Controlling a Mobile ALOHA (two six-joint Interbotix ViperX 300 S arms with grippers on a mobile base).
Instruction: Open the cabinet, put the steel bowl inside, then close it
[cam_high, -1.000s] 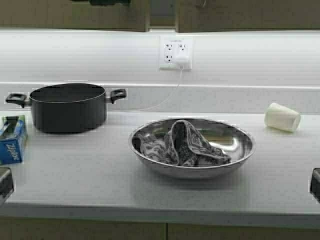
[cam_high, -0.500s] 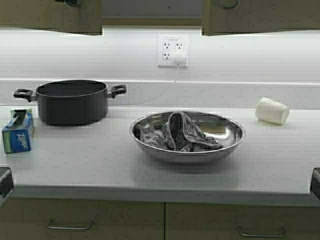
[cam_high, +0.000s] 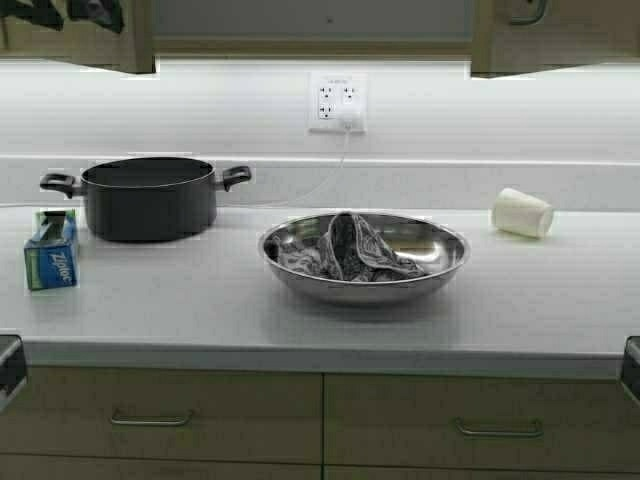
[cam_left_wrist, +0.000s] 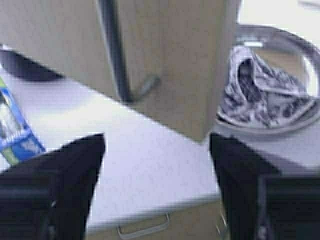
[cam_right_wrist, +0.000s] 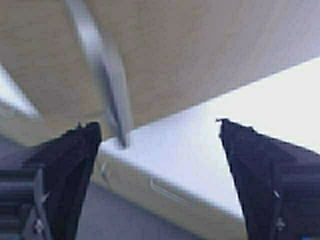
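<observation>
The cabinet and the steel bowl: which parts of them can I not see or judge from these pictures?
- Cabinet, high view: the frame's top edge cuts off its doors and most of its interior.
- Steel bowl, high view: a patterned cloth covers much of its bottom.
- Steel bowl, left wrist view: the open cabinet door hides one side.
- Door handle, right wrist view: blurred; contact with the right gripper unclear.

A black pot (cam_high: 148, 197) and a blue box (cam_high: 52, 252) sit at the tabletop's (cam_high: 180, 310) left, a white paper cup (cam_high: 521, 212) lies at its right, right of a wall outlet (cam_high: 336, 101).
</observation>
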